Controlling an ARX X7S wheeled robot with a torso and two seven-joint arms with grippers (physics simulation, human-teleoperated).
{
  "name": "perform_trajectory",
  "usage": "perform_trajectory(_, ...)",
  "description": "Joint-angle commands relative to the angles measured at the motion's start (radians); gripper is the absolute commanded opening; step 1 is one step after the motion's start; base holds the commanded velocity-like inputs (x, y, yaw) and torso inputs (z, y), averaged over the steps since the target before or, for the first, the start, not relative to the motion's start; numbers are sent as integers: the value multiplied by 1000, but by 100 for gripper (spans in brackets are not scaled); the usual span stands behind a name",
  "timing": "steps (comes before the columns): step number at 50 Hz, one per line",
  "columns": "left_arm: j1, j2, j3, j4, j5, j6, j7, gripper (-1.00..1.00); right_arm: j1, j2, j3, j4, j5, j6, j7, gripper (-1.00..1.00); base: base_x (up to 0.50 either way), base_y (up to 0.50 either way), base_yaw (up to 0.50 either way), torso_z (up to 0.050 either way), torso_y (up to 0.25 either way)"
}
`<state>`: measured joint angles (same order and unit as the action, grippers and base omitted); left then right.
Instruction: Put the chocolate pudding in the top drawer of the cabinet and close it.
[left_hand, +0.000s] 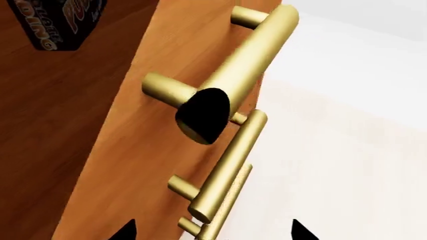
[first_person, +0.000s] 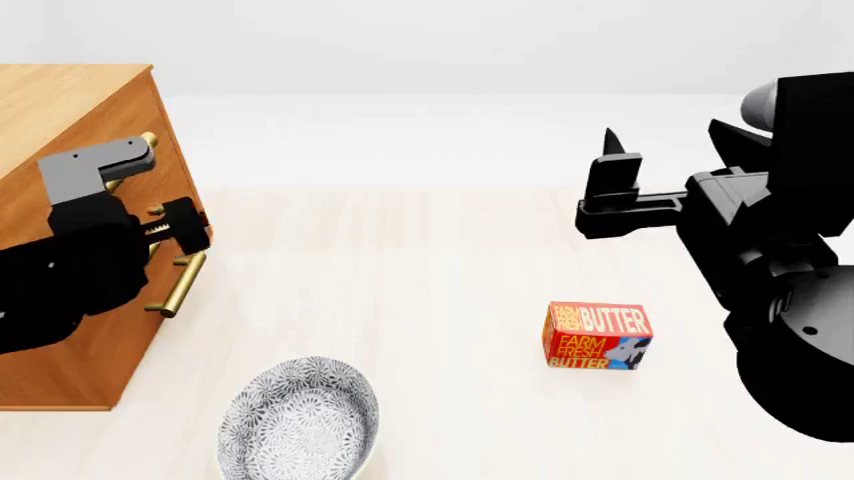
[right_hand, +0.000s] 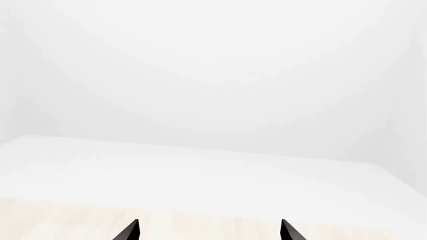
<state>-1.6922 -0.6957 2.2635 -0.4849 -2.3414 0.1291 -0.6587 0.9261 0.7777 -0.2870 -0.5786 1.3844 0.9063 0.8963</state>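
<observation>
Pudding first: the chocolate pudding (left_hand: 63, 22) shows only in the left wrist view, a dark box with blue and red lettering lying on wood inside the open top drawer (left_hand: 60, 125), behind that drawer's front panel. So the placing part looks done, and what remains is the closing.

The top drawer reads as still pulled out, since its interior is exposed to the wrist camera and its brass handle (left_hand: 250, 55) stands forward of the lower drawer's handle (left_hand: 227, 170). A dark rounded fingertip (left_hand: 203, 115) sits right against the near post of the upper handle, though I cannot tell whether it is actually touching or just in front of it.

From the head view the left gripper (first_person: 171, 232) is up at the front face of the cabinet (first_person: 67, 110), among the handles; its jaws appear spread, with the two tips in the wrist view well apart and nothing between them. The right gripper (first_person: 617, 172) hangs in open air well away from the cabinet, also spread and empty.

A Farm Fresh Butter box (first_person: 597, 336) and a patterned bowl (first_person: 300, 420) rest on the pale floor, untouched by either arm
</observation>
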Motion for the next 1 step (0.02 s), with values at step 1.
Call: perform_trajectory(1,-30,27,3,75,58,10,10,100,3,2,-1,0,4,-1,1,100,0,0,0,0,0)
